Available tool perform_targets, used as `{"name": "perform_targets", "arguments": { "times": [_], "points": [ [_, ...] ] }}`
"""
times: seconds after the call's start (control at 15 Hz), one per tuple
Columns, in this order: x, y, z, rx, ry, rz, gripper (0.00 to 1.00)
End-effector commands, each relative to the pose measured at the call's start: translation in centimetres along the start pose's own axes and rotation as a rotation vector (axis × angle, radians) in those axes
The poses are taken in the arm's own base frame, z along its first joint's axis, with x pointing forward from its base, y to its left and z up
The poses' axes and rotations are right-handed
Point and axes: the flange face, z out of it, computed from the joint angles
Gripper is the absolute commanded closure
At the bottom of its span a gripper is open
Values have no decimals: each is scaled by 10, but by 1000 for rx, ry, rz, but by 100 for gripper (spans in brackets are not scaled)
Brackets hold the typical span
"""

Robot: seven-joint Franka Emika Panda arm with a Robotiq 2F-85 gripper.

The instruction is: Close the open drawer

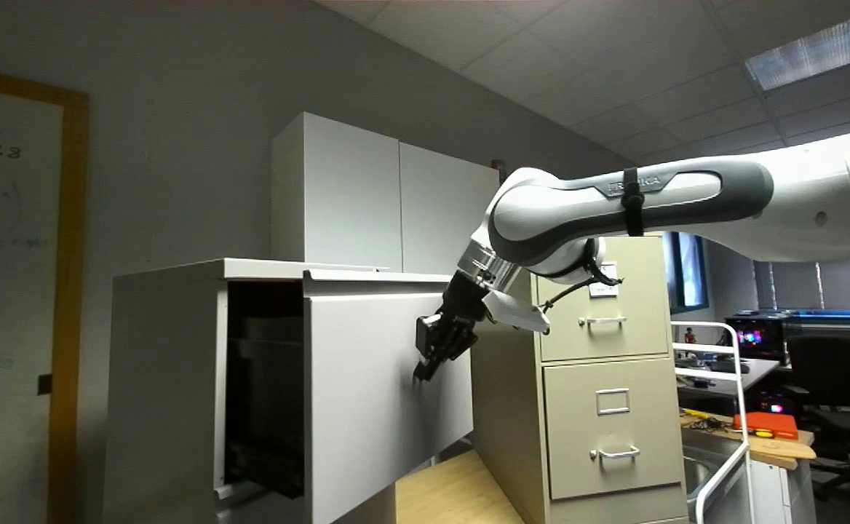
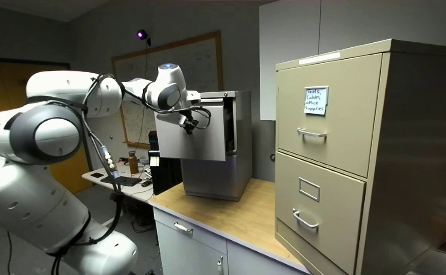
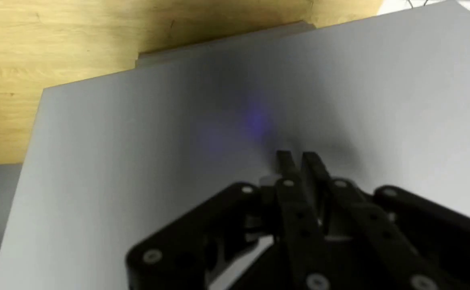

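The black two-fingered gripper (image 3: 297, 156) is tilted downward, and its tips are pointed at a large, plain, light-grey flat drawer front (image 1: 367, 386). In the wrist view, the thin black fingers (image 3: 285, 165) are brought close together, side by side, so that only a narrow slit is seen between them. A soft dark shadow (image 1: 425, 422) is cast on the drawer front near the tips. Whether the drawer front is touched cannot be told. The gripper is held up by a long white and grey robot arm (image 2: 58, 131).

The drawer front is found on the upper part of a big grey metal cabinet (image 1: 163, 393). It is set out from the cabinet's body, so the drawer is open, and a dark inside (image 1: 265, 378) is shown in the gap at the side. Below it, in an exterior view, a plain grey lower front (image 2: 209, 177) is set in line with the cabinet. The big cabinet is stood on a light-brown wooden counter top (image 2: 253, 208).

To the side, apart, a tall beige metal filing cabinet (image 2: 372, 156) is seen. A pale handwritten paper note (image 2: 316, 101) and a shiny silver handle (image 2: 311, 133) are fixed on its beige upper drawer (image 2: 345, 126). In both exterior views, a white two-door cupboard (image 1: 352, 196) is hung on the grey wall (image 1: 177, 145), and a brown-framed whiteboard (image 1: 10, 306) is seen farther back. A brown bottle (image 2: 133, 163) and a black keyboard (image 2: 125, 180) are set on a pale desk (image 2: 141, 192).
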Motion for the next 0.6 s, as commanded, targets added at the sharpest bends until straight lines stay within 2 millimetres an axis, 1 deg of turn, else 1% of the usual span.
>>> {"name": "perform_targets", "arguments": {
  "times": [0.0,0.07,0.33,0.47,0.53],
  "points": [
    [15,8,-4,21,161,103,99],
    [19,10,-2,24,199,127,96],
    [39,12,4,56,311,182,94],
    [48,9,8,69,350,186,94],
    [55,4,12,77,362,180,94]
  ]
}}
